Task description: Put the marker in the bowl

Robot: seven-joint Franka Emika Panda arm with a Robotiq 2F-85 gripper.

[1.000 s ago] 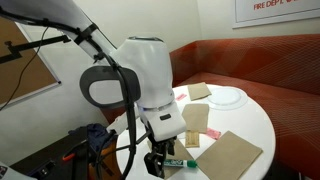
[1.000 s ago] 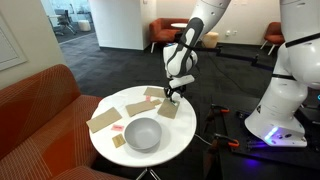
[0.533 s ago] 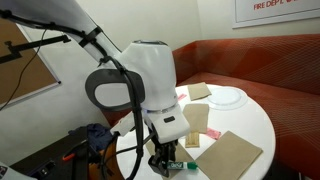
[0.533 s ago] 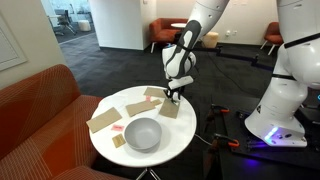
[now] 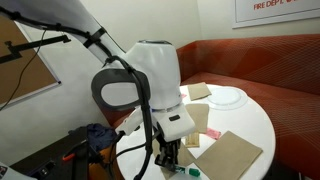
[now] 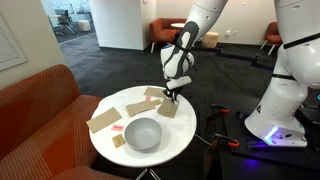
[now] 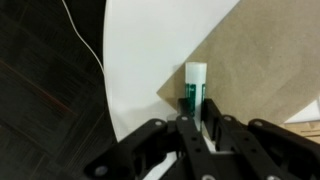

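Observation:
In the wrist view the marker (image 7: 193, 92), green with a white end, lies at the edge of a brown card sheet (image 7: 250, 70) on the white table (image 7: 140, 70). My gripper (image 7: 192, 124) is shut on the marker, with a black finger pressed against each side of its barrel. In both exterior views the gripper (image 5: 170, 156) (image 6: 171, 96) is down at the table's edge. A bit of the marker (image 5: 187, 171) pokes out beside it. The grey-white bowl (image 6: 143, 133) (image 5: 228, 97) sits on the opposite side of the table, near the sofa.
Several brown card pieces (image 6: 103, 121) (image 5: 228, 153) and small pink items (image 6: 118, 129) lie on the round table. The table's rim (image 7: 108, 110) is just beside the gripper. A red sofa (image 6: 40, 110) curves round the far side, and a white robot base (image 6: 280, 105) stands nearby.
The jaws have closed from wide open onto the marker. The arm has shifted slightly and come down over it.

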